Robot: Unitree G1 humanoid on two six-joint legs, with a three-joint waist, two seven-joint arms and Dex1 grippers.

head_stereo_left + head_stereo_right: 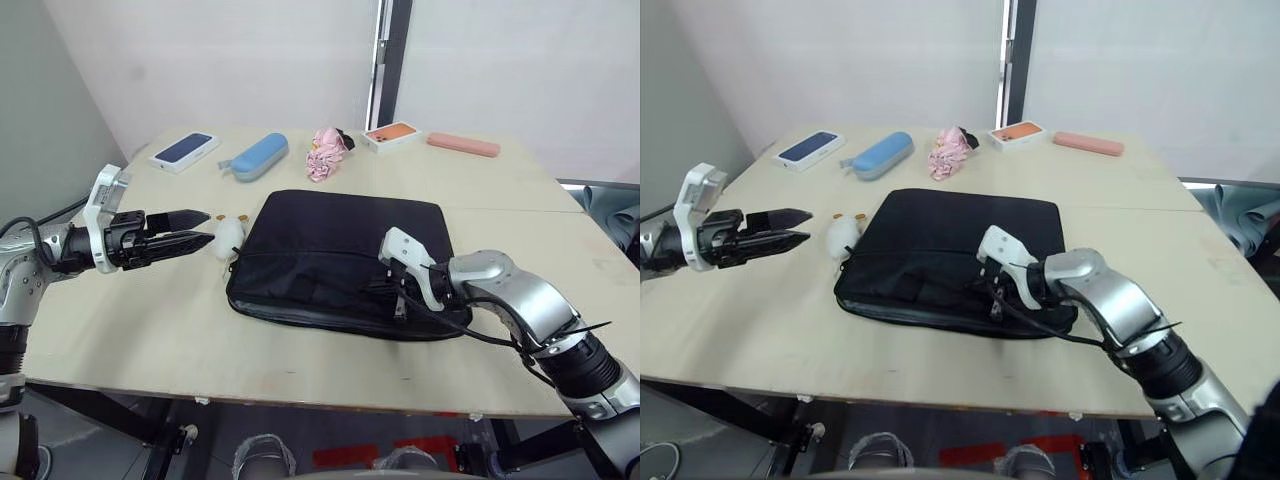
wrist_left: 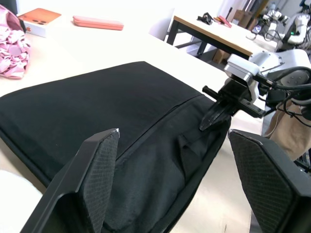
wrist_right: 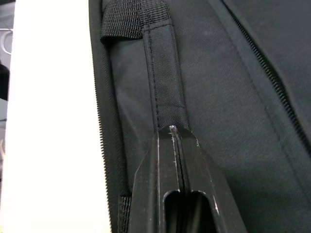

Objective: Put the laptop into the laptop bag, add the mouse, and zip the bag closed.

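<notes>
The black laptop bag (image 1: pixel 340 250) lies flat in the middle of the table, its handle strap (image 3: pixel 163 73) and zipper teeth towards the near edge. My right gripper (image 1: pixel 400 305) is shut, its tips pressed down on the strap at the bag's near right edge; whether it pinches the strap cannot be told. My left gripper (image 1: pixel 210 227) hovers open just left of the bag, pointing at it with nothing between its fingers. The laptop and the mouse are out of view.
A plump white toy (image 1: pixel 228 238) with orange bits sits between the left gripper and the bag. Along the far edge lie a blue phone box (image 1: pixel 185 150), a blue case (image 1: pixel 260 157), a pink cloth bundle (image 1: pixel 326 153), an orange box (image 1: pixel 391 135) and a pink case (image 1: pixel 463 144).
</notes>
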